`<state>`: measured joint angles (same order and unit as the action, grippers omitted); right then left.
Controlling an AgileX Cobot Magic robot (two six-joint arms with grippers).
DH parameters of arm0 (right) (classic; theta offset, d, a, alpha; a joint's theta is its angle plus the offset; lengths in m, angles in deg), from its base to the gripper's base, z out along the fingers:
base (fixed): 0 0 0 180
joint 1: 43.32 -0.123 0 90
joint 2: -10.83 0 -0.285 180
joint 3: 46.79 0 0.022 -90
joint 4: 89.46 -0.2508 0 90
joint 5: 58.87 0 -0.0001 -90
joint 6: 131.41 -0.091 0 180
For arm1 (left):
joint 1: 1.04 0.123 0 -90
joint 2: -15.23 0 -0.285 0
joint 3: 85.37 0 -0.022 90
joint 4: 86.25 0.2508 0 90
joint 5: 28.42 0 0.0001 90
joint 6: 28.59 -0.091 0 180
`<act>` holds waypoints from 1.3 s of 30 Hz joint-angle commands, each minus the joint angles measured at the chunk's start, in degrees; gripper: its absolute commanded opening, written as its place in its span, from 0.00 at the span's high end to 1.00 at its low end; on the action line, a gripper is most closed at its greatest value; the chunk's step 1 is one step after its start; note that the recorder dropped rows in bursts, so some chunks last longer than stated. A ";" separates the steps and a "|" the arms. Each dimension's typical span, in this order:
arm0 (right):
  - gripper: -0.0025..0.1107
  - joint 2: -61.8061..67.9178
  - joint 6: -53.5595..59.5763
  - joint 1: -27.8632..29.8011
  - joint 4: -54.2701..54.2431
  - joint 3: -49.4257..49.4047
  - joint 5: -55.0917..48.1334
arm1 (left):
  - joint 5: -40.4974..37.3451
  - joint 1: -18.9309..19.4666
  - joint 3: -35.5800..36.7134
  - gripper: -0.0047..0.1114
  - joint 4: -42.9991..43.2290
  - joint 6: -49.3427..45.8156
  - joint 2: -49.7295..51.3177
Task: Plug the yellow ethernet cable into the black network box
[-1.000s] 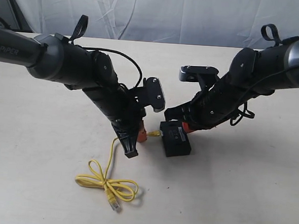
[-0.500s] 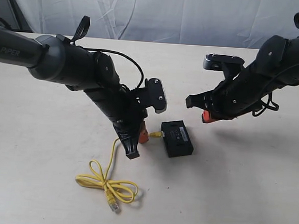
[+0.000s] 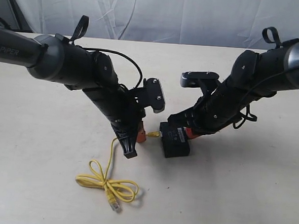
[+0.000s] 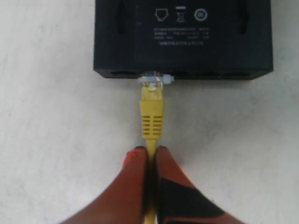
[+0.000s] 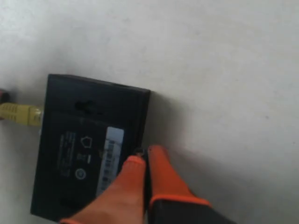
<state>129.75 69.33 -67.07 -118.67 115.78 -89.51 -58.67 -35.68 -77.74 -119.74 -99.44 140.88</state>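
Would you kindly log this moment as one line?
left gripper: shut on yellow cable | plug at black box port | right gripper: shut, bracing box

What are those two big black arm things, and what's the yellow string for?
They are two robot arms on a table. One picture looks at the whole table from outside; the other two come from little cameras on each arm's wrist.

The yellow string is the yellow ethernet cable, the kind that carries internet. Its loose end lies looped on the table. The left tool, with orange fingers, is pinched shut on the cable just behind its plug, and the clear plug tip sits at a socket of the black network box. How deep it is in, I cannot tell.

The right tool is shut too, with its tips at the far edge of the box, perhaps bracing it.
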 commanded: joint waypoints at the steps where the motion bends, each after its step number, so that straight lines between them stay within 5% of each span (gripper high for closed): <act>1: 0.99 -0.05 2.13 -1.29 -2.81 -0.11 -0.41 | 0.66 -0.26 -0.10 0.96 -1.81 0.14 -0.04; 19: 0.99 -6.54 1.57 4.69 -1.72 -0.11 -2.56 | 1.04 -0.26 -0.20 0.96 -1.88 0.26 -1.31; 39: 0.99 -13.37 1.32 8.30 -2.88 -0.11 -4.18 | 11.54 -0.26 -0.74 0.96 -1.88 0.02 -0.46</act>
<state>116.98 70.58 -59.03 -121.52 115.78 -93.85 -48.42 -35.80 -77.74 -120.84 -99.44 139.87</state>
